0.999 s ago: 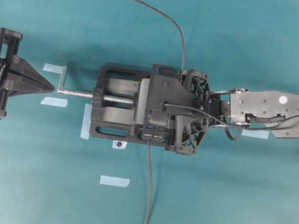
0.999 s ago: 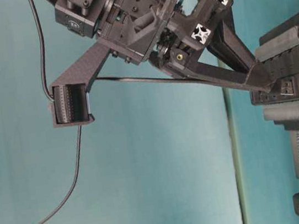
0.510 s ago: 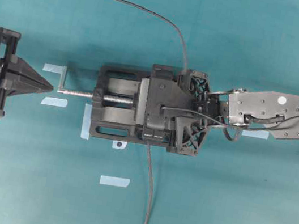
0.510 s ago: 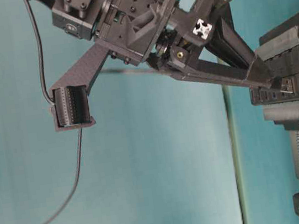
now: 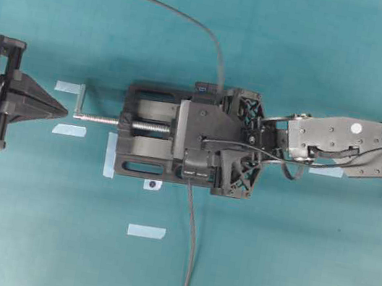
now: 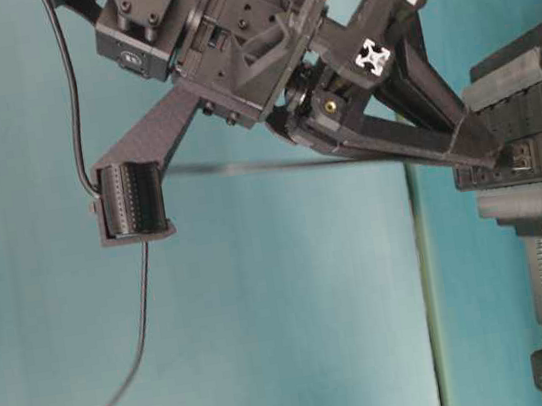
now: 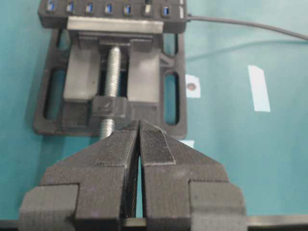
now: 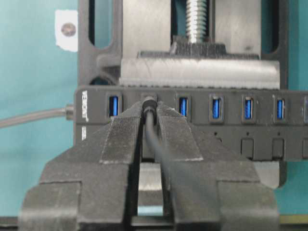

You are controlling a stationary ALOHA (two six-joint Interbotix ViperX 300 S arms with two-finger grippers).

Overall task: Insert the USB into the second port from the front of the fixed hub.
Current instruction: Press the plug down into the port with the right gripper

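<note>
The USB point(image 8: 149, 102), a small black plug, sits pinched between the fingertips of my right gripper point(image 8: 149, 109), which is shut on it. Its tip is at the second slot from the labelled end of the fixed hub point(image 8: 240, 122); the first blue slot shows beside it. I cannot tell how deep the plug is. From the table-level view the right gripper point(image 6: 485, 148) presses against the fixed hub point(image 6: 538, 160). Overhead, the right gripper point(image 5: 195, 160) covers most of the hub. My left gripper point(image 5: 63, 108) is shut on nothing, left of the vise; its tips point(image 7: 139, 124) meet.
A black vise point(image 5: 144, 139) with a silver screw point(image 5: 99, 119) clamps the hub. The USB's grey cable point(image 5: 162, 6) runs off to the top left. The hub's own dark cable point(image 5: 189, 253) runs to the front edge. Pale tape marks point(image 5: 146, 231) dot the teal mat.
My right gripper, still holding the USB, has hardly moved over the hub. The grey cable has swung left. The left arm is unchanged.
</note>
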